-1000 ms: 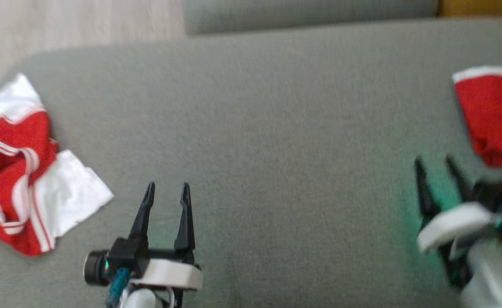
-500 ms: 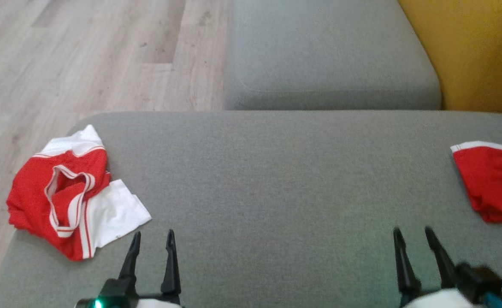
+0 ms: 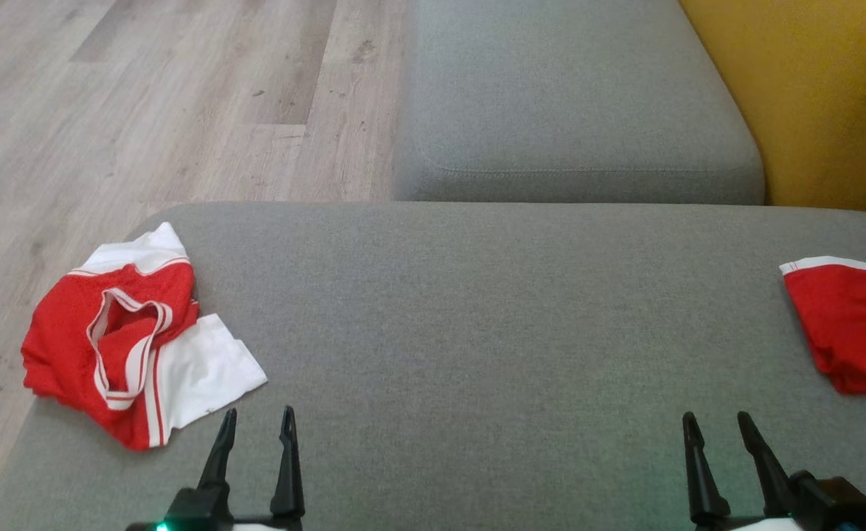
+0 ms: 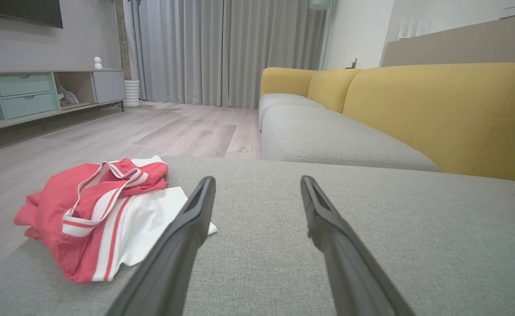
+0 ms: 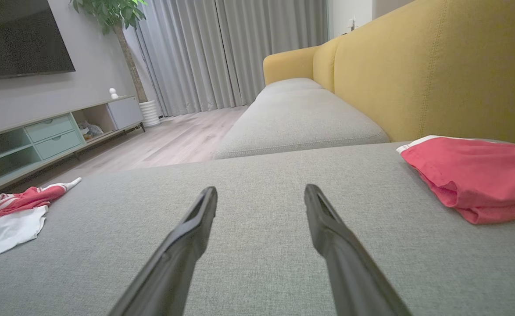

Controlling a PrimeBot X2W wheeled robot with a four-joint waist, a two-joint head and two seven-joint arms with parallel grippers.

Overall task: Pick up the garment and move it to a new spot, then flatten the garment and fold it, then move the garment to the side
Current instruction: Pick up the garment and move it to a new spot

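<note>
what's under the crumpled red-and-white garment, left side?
Grey cushion under the garment; white fabric shows beneath its red folds. Anything else underneath is covered.

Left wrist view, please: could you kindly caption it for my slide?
Open left gripper poised over the grey sofa seat, with the crumpled red-and-white garment lying ahead to its left.

The seat [image 3: 477, 317] is bare across its whole middle, and open fabric lies ahead of the left gripper [image 3: 258, 411] and right gripper [image 3: 716, 416], both with fingers spread. The garment [image 3: 116, 346] is heaped at the seat's left edge, near the left gripper. A red piece [image 3: 846, 332] takes up the right edge. The backrest [image 3: 809, 96] walls off the far right, and open floor [image 3: 145, 96] lies left.
</note>
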